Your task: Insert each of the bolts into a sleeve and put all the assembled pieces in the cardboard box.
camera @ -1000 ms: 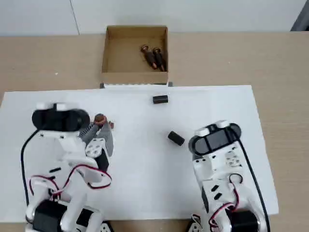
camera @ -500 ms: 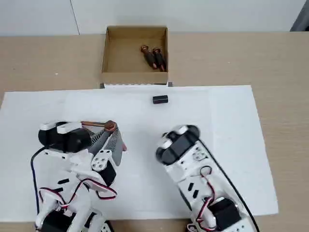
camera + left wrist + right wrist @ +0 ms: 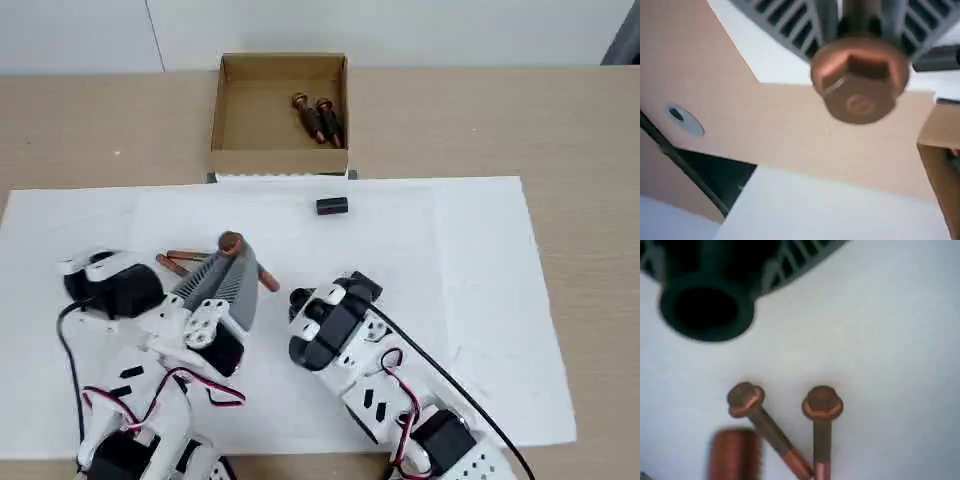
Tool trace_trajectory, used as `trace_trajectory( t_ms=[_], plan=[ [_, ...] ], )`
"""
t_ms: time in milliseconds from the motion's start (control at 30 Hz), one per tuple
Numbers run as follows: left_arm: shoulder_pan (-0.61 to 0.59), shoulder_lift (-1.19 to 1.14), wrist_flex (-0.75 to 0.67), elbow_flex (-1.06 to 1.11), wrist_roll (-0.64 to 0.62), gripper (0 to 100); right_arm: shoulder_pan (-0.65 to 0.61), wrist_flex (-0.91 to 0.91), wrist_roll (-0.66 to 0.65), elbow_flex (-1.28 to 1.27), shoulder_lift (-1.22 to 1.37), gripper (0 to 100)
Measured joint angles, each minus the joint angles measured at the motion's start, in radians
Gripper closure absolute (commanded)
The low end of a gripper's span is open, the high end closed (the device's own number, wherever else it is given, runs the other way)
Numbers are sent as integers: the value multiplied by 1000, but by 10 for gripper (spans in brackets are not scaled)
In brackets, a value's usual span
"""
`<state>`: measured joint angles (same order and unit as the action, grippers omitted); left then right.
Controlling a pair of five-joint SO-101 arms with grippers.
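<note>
My left gripper [image 3: 240, 268] is shut on a copper bolt [image 3: 231, 243], its hex head [image 3: 860, 82] pointing away from the arm and its threaded end [image 3: 268, 283] sticking out toward the right arm. Close beside that end, my right gripper [image 3: 302, 303] is shut on a black sleeve [image 3: 705, 307], whose open bore faces the camera. Two loose bolts [image 3: 180, 261] lie on the white paper by the left arm, seen also as bolt heads [image 3: 746, 400] in the right wrist view. Another black sleeve [image 3: 332, 206] lies near the cardboard box [image 3: 228, 110], which holds two assembled pieces [image 3: 318, 118].
A white paper sheet [image 3: 470, 270] covers the wooden table [image 3: 560, 120] in front of the box. Both arms crowd the sheet's near left and middle. The paper's far right part is open room.
The right arm swung left over the sleeve that still lies mid-sheet and carried another toward the left gripper. The left gripper moved right and tilted with its bolt.
</note>
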<state>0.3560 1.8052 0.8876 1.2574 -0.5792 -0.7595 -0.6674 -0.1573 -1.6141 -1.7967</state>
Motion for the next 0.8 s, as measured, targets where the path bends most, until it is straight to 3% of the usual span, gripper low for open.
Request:
trace_trajectory(
  t_ms=[800],
  plan=[
    [86, 0, -28, 92, -2, 995, -12, 21, 0, 5, 0, 996]
  ],
)
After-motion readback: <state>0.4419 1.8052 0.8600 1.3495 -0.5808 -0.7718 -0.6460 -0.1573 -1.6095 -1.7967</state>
